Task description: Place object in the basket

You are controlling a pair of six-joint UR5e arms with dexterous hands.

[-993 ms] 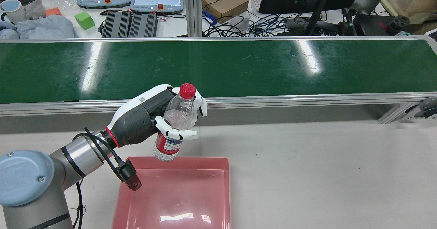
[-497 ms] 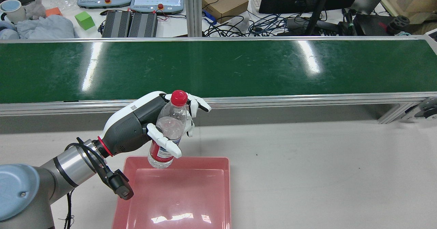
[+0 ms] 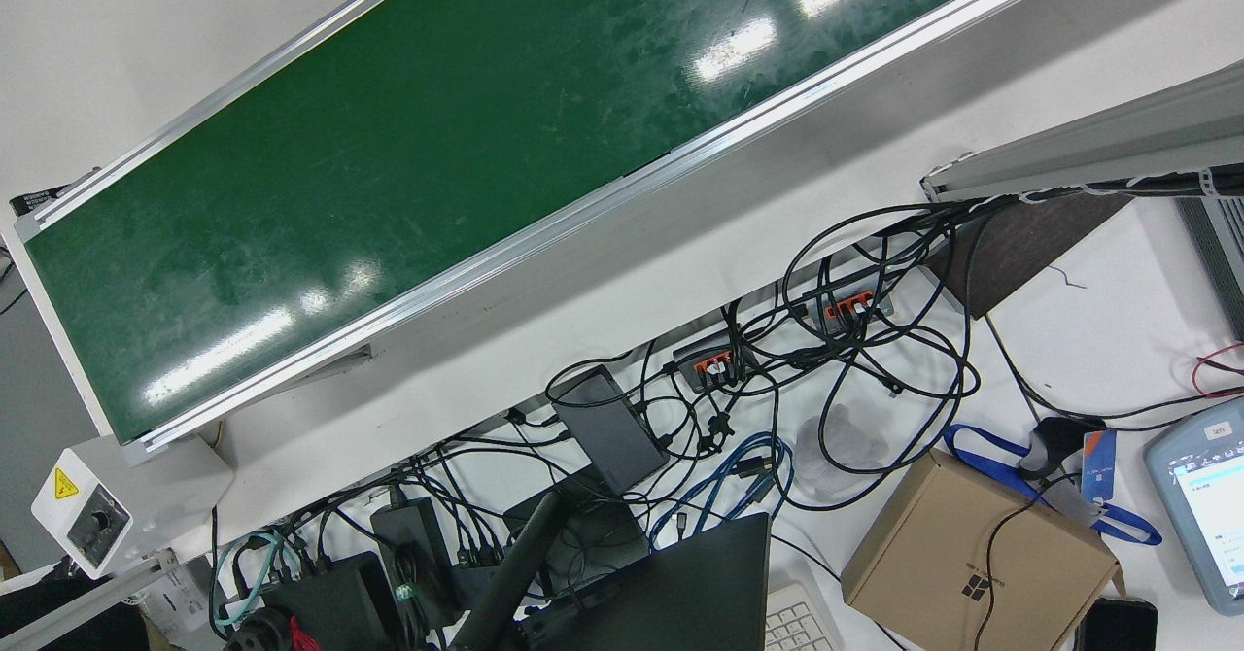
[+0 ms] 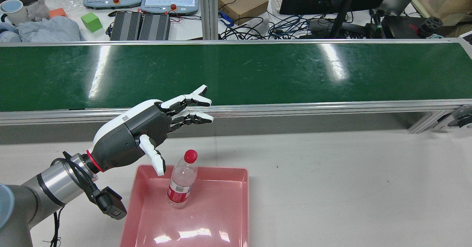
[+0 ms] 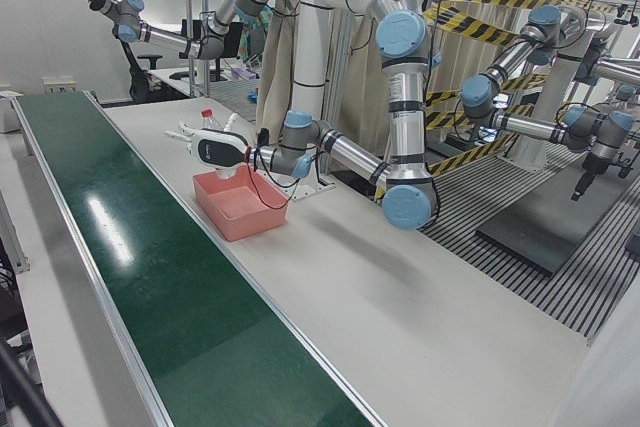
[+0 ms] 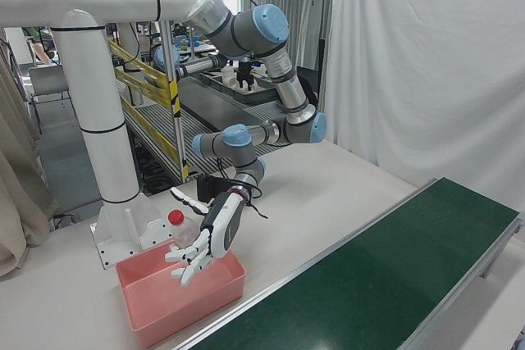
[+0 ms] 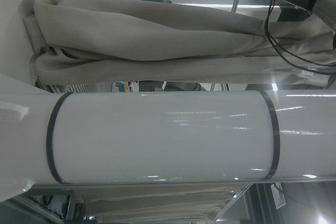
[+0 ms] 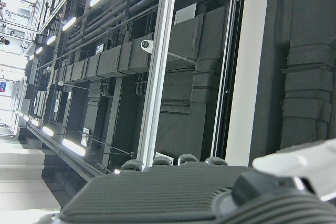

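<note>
Near side of the table, left half: pink basket, a shallow tray with its far wall towards the green conveyor.
Bottle: clear plastic bottle with red cap and red label stands in the far middle part of the basket, leaning slightly right, touched by nothing.
Left hand: left hand hangs above the basket's far-left corner, fingers spread and stretched towards the conveyor, thumb pointing down near the bottle's cap; it holds nothing.
Right-front view: same hand open above the basket, bottle just behind it.
Right hand: only its dark palm and white thumb show along its own camera's lower edge; I cannot tell its finger state.
</note>
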